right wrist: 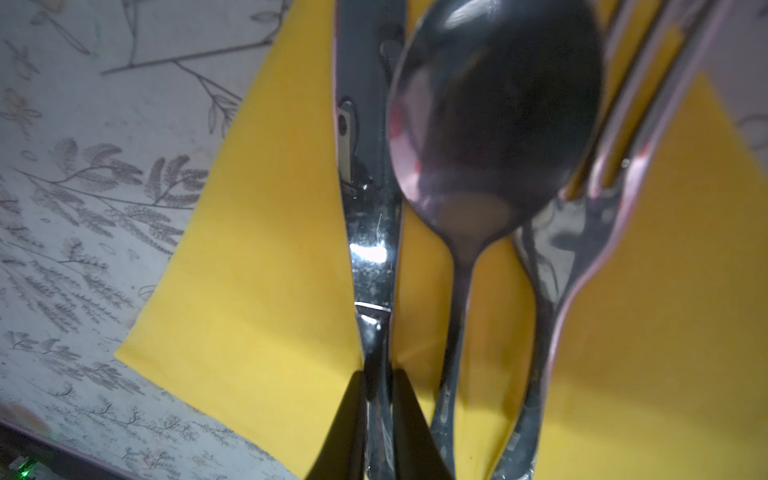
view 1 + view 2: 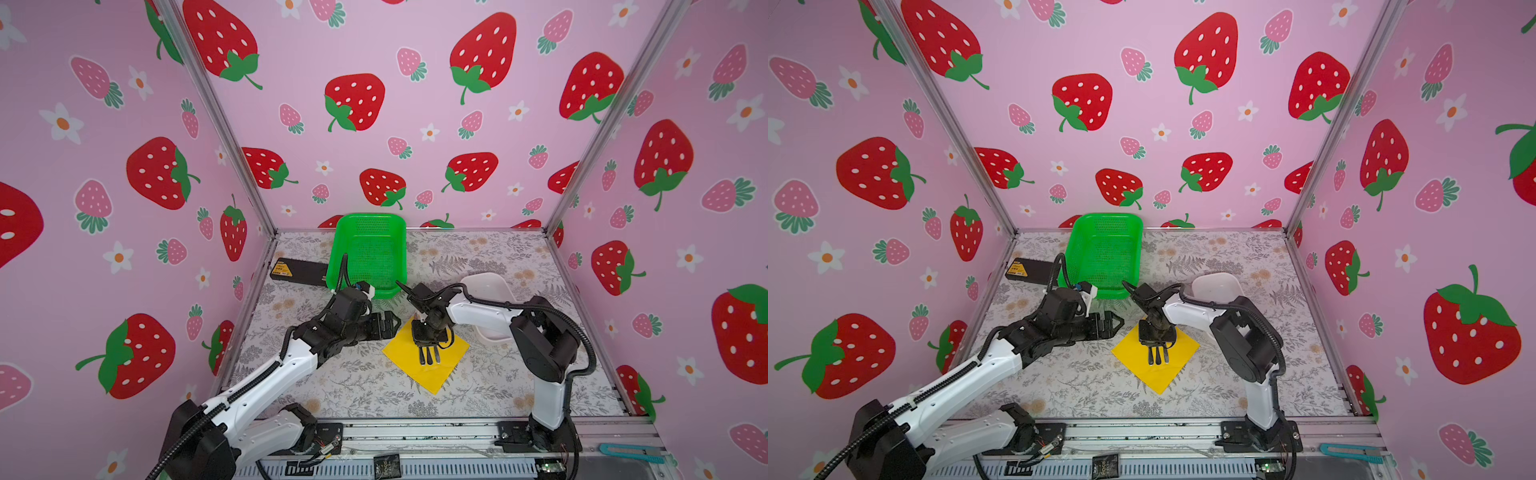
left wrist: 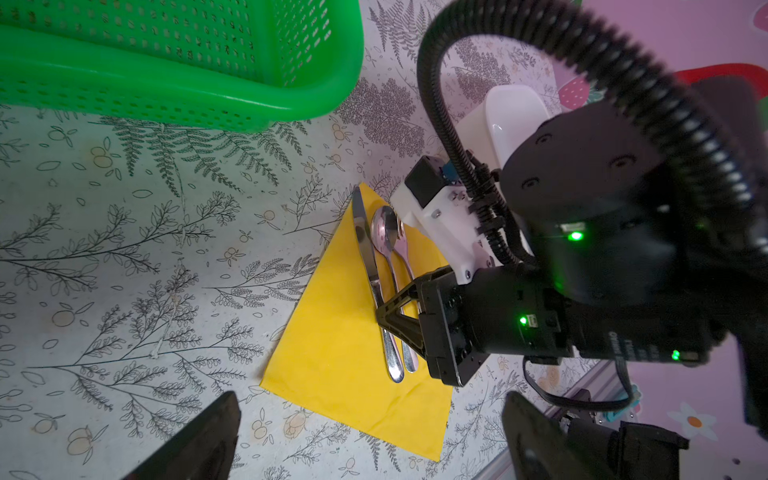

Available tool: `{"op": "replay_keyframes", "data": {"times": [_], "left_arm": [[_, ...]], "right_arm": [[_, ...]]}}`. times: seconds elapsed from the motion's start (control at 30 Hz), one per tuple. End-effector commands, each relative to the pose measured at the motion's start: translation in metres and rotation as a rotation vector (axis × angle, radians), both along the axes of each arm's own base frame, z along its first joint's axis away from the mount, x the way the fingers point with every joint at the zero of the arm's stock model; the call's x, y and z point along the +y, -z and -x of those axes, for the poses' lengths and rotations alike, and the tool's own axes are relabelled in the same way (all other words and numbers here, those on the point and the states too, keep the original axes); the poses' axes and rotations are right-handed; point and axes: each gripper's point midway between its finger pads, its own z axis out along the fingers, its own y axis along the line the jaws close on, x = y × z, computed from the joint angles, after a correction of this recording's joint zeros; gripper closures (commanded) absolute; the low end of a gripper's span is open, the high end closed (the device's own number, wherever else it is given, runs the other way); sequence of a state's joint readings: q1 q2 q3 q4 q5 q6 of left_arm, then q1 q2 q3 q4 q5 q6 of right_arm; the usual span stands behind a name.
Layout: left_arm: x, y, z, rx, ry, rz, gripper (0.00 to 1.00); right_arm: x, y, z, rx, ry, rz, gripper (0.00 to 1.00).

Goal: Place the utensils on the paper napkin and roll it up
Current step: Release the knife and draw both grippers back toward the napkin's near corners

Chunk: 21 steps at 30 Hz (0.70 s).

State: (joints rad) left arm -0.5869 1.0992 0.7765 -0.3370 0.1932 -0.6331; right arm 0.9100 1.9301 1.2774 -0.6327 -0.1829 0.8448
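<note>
Along napkin (image 2: 432, 376) diag.: utensils (image 2: 430, 355), handles frontward

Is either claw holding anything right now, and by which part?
The right gripper pinches the knife by its handle, on the napkin; the left gripper holds nothing.

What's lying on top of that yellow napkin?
A knife, a spoon and a fork lie side by side on the napkin, the right tool closed around the knife's handle. In both top views that tool hides all but their handle ends.
</note>
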Motion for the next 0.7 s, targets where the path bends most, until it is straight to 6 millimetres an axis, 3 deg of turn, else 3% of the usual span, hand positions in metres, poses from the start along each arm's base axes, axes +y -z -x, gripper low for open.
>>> {"op": "replay_keyframes", "data": {"times": [0.0,0.17,0.43,0.57,0.67], "left_arm": [[-0.003,-0.003,-0.002,0.0,0.003,0.016,0.01],[-0.002,-0.004,-0.001,0.006,0.001,0.019,0.01],[0.001,0.009,0.01,0.048,0.005,0.019,0.01],[-0.002,0.013,0.016,0.074,0.009,0.05,0.01],[-0.003,0.016,0.021,0.089,0.004,0.063,0.01]], "right_arm": [[-0.006,-0.002,0.007,0.0,0.017,0.02,0.85],[-0.001,-0.015,0.006,-0.017,0.015,-0.017,0.83],[-0.004,-0.064,-0.004,-0.17,0.03,-0.132,0.76],[-0.021,-0.093,-0.005,-0.301,0.102,-0.211,0.74],[-0.05,-0.112,-0.005,-0.401,0.204,-0.243,0.71]]}}
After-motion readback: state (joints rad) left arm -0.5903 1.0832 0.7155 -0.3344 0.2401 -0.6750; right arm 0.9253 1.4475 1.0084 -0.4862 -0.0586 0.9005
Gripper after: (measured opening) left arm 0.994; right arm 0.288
